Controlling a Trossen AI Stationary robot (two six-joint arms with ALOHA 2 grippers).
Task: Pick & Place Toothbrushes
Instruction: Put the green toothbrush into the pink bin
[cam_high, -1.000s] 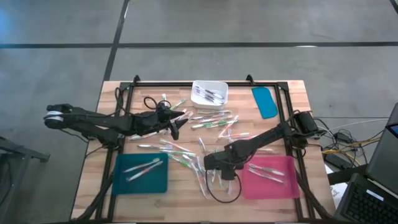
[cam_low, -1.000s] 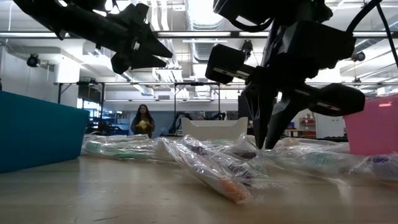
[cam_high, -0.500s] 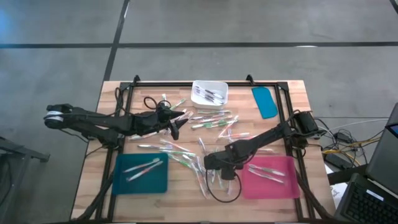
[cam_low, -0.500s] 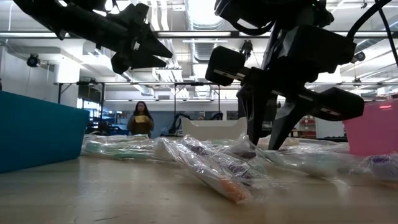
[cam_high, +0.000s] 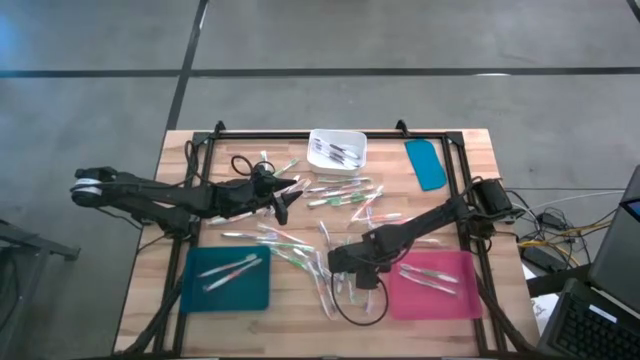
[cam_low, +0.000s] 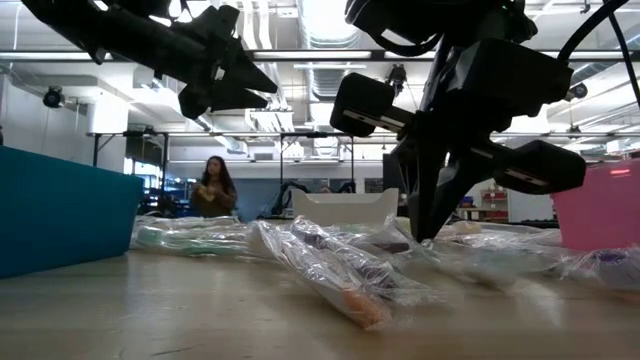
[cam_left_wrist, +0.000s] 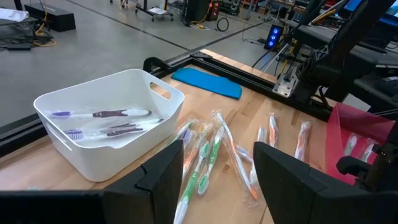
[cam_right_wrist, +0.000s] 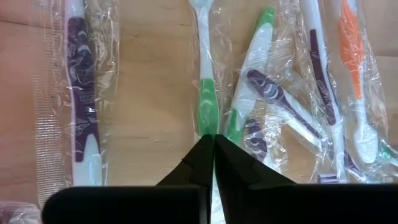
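Many toothbrushes in clear wrappers lie scattered over the middle of the wooden table (cam_high: 345, 192). My right gripper (cam_high: 345, 282) points steeply down into the near part of the pile and is shut at a green-and-white toothbrush (cam_right_wrist: 206, 93), with purple and orange ones beside it. My left gripper (cam_high: 285, 200) hovers open above the table's left middle, clear of everything, facing the white bin (cam_left_wrist: 106, 124), which holds several purple toothbrushes. Two toothbrushes lie in the teal tray (cam_high: 228, 278), and others lie in the pink tray (cam_high: 435, 283). My right gripper closes its two fingertips (cam_right_wrist: 200, 152) from above on the green handle (cam_right_wrist: 207, 127) of the toothbrush, at the handle's end. The fingers point down. Whether they have the handle itself or only its clear wrapper cannot be told. The toothbrush lies flat on the table.
A blue flat lid (cam_high: 426, 163) lies at the far right. A black frame (cam_high: 300, 137) runs around the work area. Cables lie near the right arm's base (cam_high: 500, 205). A person (cam_low: 210, 187) stands in the room beyond the table.
My right gripper has shut its slightly open fingers over the pile in the same place. The wrapped toothbrushes nearest the front have shifted slightly on the table.
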